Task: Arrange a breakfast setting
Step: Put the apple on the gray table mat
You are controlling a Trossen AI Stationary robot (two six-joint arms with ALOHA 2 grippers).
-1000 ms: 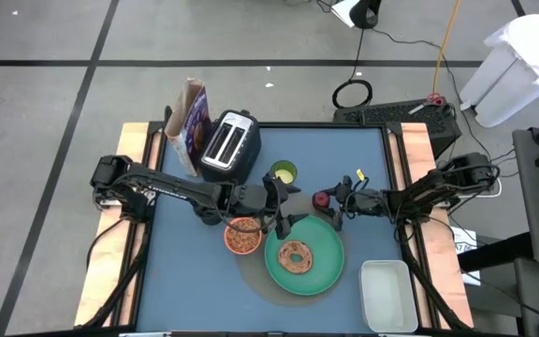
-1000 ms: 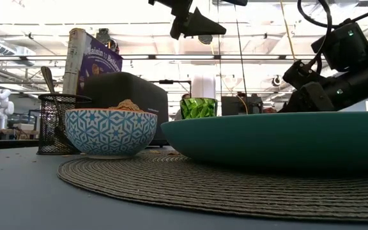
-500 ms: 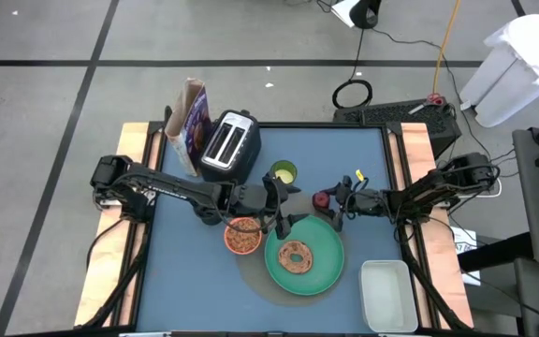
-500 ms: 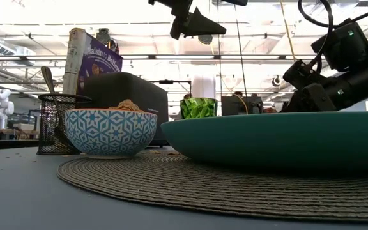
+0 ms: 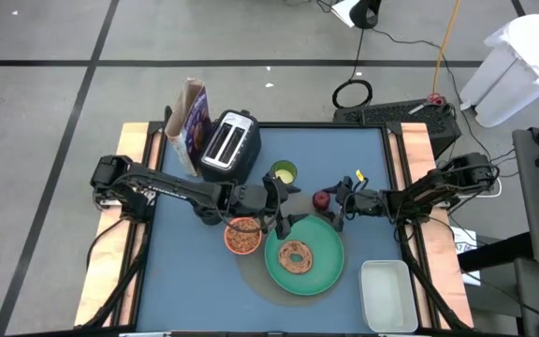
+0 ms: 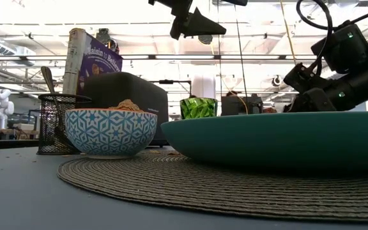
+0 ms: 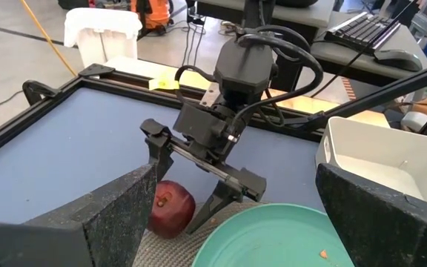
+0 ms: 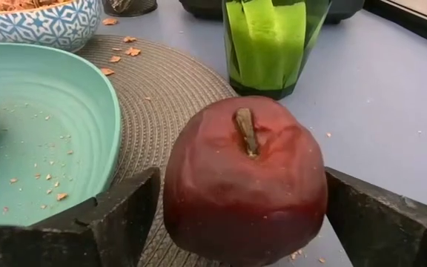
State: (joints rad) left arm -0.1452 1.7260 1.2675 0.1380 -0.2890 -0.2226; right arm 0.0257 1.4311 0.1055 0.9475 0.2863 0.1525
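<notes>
Right wrist view: right tool spread around dark-red fruit, fruit on desk beside plate. Advice: withdraw straight, avoid nudging fruit. Left tool spread, empty.

Bright even light, soft shadows

Bagel on green plate; fruit beside plate.

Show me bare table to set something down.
Free: the far right corner, beyond the apple and right pincer; and the near left corner, beside the bowl. Crowded: the middle, around the placemat, plate, glass and left pincer.
</notes>
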